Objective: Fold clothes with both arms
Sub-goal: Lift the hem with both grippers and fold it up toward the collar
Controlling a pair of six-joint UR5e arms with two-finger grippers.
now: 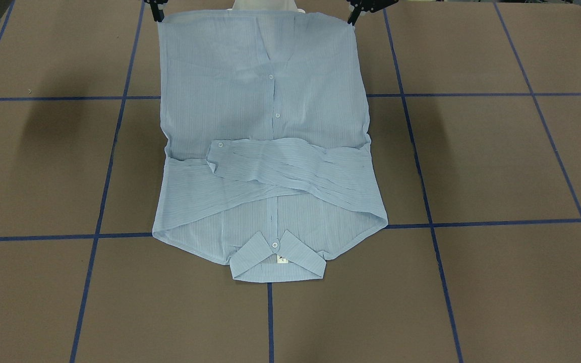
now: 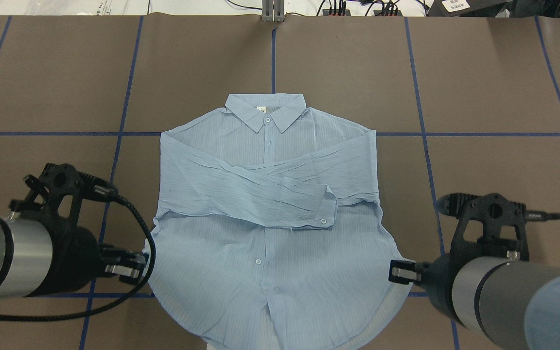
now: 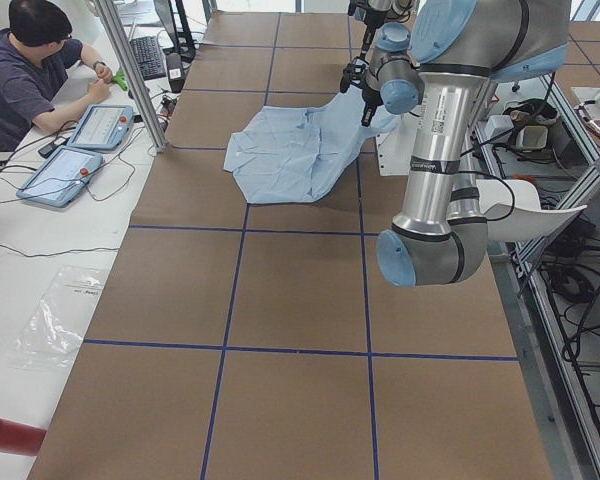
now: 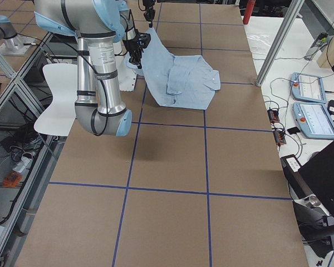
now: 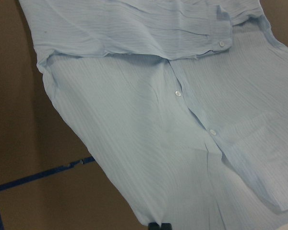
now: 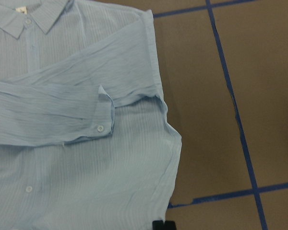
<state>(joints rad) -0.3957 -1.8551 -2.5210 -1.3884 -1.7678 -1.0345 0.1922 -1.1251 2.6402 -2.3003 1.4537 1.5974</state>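
Hem (image 1: pixel 199 20) of the shirt (image 2: pixel 260 262) is being pinched at both corners, left gripper (image 2: pixel 131 266) and right gripper (image 2: pixel 401 271) each clamped on cloth, the near half being held off the table (image 2: pixel 479 87). Judged from here, that hem should be carried forward level and taut, both arms in step. Crossed sleeves (image 2: pixel 270 194) are lying midway and could be dragged; the collar (image 2: pixel 266 113) is lying beyond. Well apart, an operator (image 3: pixel 25 80) is sitting at tablets (image 3: pixel 100 125).

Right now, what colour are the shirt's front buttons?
White buttons on the light-blue, finely striped shirt. The left wrist view shows them best.
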